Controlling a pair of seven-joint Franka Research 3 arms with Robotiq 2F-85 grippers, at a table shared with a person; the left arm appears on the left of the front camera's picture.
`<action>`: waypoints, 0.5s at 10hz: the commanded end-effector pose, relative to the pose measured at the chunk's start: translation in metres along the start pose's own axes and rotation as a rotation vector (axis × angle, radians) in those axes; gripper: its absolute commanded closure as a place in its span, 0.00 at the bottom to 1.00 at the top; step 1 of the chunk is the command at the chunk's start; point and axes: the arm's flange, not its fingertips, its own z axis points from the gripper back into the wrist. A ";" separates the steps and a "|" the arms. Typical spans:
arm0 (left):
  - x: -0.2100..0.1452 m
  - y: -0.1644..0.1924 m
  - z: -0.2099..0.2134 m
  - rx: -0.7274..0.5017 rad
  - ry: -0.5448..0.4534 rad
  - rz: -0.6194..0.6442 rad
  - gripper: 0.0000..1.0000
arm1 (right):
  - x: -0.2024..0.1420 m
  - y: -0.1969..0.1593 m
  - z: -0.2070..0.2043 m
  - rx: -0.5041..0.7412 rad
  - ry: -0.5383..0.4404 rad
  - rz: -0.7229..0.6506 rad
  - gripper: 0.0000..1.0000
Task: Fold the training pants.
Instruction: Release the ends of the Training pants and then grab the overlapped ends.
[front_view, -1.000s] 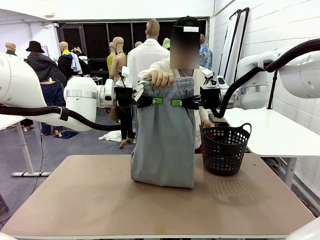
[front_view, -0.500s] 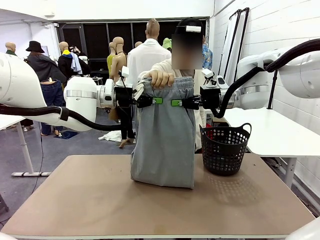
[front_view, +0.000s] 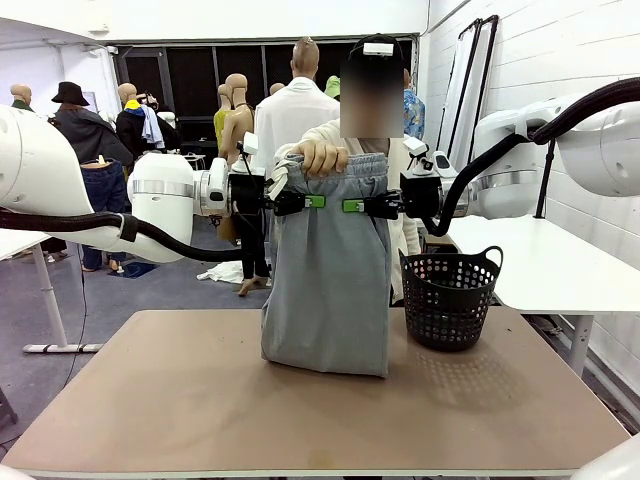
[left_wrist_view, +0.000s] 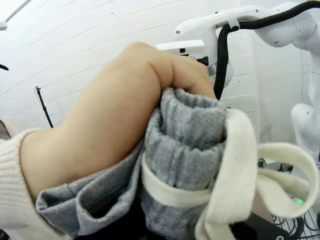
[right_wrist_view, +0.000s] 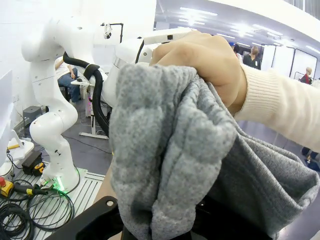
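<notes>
Nothing has shifted since a second ago, and both arms stay where they were. Left gripper (front_view: 315, 201) and right gripper (front_view: 352, 206) are each pinched closed on the waistband of the training pants (front_view: 328, 290). The pants hang between them, their lower end resting on the table (front_view: 150, 400) beside a black basket (front_view: 450, 300). A person's hand (front_view: 322, 156) grips the waistband's top. The white drawstring (left_wrist_view: 235, 165) loops close to the left wrist camera.

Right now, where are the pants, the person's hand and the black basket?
pants (front_view: 328, 290), front view, middle of the hanging grey legs.
person's hand (front_view: 322, 156), front view, knuckles on top of the waistband.
basket (front_view: 450, 305), front view, its front mesh wall.
</notes>
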 end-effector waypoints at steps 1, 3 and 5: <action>0.003 0.000 0.001 0.003 -0.006 -0.005 1.00 | 0.001 0.001 -0.001 0.003 -0.002 0.001 1.00; 0.003 0.000 0.001 0.003 -0.006 -0.005 1.00 | 0.001 0.001 -0.001 0.003 -0.002 0.001 1.00; 0.003 0.000 0.001 0.003 -0.006 -0.005 1.00 | 0.001 0.001 -0.001 0.003 -0.002 0.001 1.00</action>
